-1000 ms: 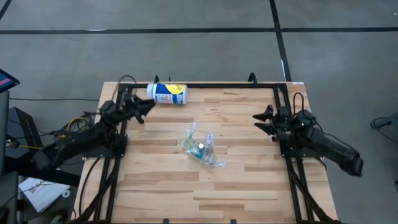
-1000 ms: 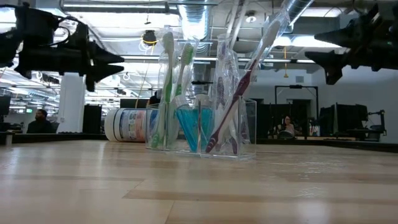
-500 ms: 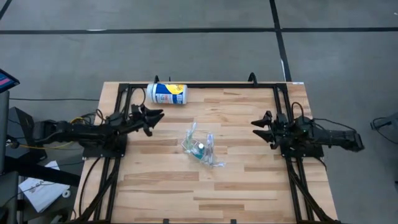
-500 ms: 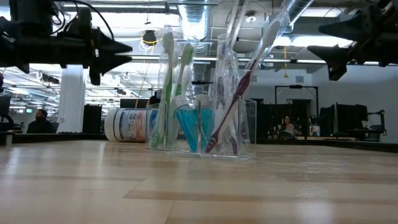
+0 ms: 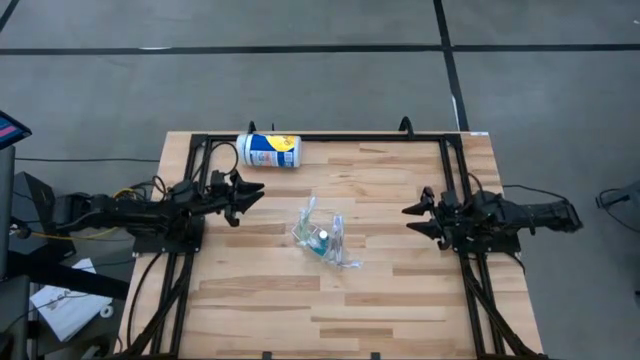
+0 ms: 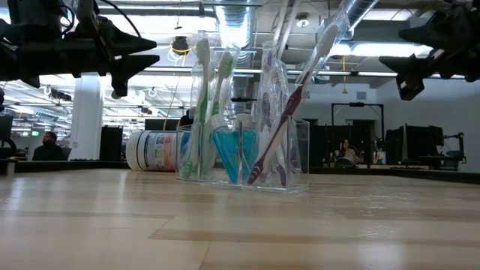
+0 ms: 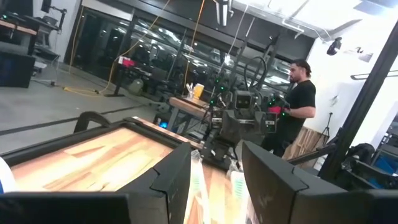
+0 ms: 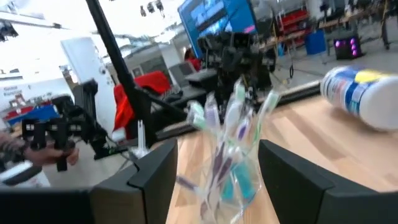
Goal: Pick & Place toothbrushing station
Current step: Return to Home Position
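The toothbrushing station (image 5: pixel 322 238) stands at the middle of the wooden table. It is a small clear plastic cup (image 6: pixel 294 161) resting on its base, with blue toothpaste tubes (image 6: pixel 225 154) inside and several wrapped toothbrushes (image 6: pixel 202 82) sticking up out of it. My left gripper (image 5: pixel 252 192) hangs open above the table, left of the station and pointing toward it (image 7: pixel 214 186). My right gripper (image 5: pixel 408 217) hangs open to the station's right, facing it (image 8: pixel 217 186). Both are well clear of the station, as the low view shows: left (image 6: pixel 154 52), right (image 6: pixel 391 49).
A white and blue wipes canister (image 5: pixel 268 150) lies on its side near the table's far edge, left of centre. Black frame rails (image 5: pixel 320 138) run along the far, left and right sides. The table's near half (image 5: pixel 330 310) is bare wood. A person (image 7: pixel 300 106) stands in the room beyond.
Both arms have swung round toward the station. My left gripper moved away from the canister, toward the table's near edge and the right. My right gripper moved toward the near edge, its arm now lying level across the right rail. The station stayed still.
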`<action>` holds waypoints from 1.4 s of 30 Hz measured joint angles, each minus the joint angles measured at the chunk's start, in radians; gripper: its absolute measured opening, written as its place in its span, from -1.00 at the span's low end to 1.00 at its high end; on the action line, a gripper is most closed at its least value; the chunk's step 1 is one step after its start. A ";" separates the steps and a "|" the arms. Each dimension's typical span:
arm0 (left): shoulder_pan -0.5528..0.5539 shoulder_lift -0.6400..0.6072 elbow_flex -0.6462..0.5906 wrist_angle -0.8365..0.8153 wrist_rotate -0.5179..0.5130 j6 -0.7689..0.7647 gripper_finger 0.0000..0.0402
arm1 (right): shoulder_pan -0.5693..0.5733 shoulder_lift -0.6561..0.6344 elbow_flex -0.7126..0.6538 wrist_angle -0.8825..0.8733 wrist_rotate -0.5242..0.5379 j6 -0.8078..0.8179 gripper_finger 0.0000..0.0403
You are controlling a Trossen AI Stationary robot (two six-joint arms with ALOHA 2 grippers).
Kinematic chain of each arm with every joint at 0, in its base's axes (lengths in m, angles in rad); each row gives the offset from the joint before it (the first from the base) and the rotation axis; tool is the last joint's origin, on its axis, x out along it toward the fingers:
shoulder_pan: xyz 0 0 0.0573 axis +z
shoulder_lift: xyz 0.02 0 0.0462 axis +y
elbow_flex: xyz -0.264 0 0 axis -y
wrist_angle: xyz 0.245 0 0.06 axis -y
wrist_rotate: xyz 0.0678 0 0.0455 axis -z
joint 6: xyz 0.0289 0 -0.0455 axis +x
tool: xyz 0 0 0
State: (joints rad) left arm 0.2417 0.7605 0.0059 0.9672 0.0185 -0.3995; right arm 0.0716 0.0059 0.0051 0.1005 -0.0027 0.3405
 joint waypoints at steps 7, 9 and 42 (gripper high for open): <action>0.000 0.000 0.000 0.000 0.000 0.000 -0.31 | 0.027 0.000 0.000 -0.060 0.000 0.041 0.06; 0.000 0.000 0.000 0.000 0.001 0.000 -0.31 | 0.029 0.000 0.000 -0.075 0.000 0.061 0.06; -0.005 -0.145 0.000 0.006 0.000 -0.001 -0.32 | -0.024 0.000 0.000 -0.017 0.266 0.385 0.06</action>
State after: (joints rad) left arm 0.2371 0.6153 0.0059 0.9729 0.0181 -0.4000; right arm 0.0475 0.0059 0.0048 0.0830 0.2630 0.7257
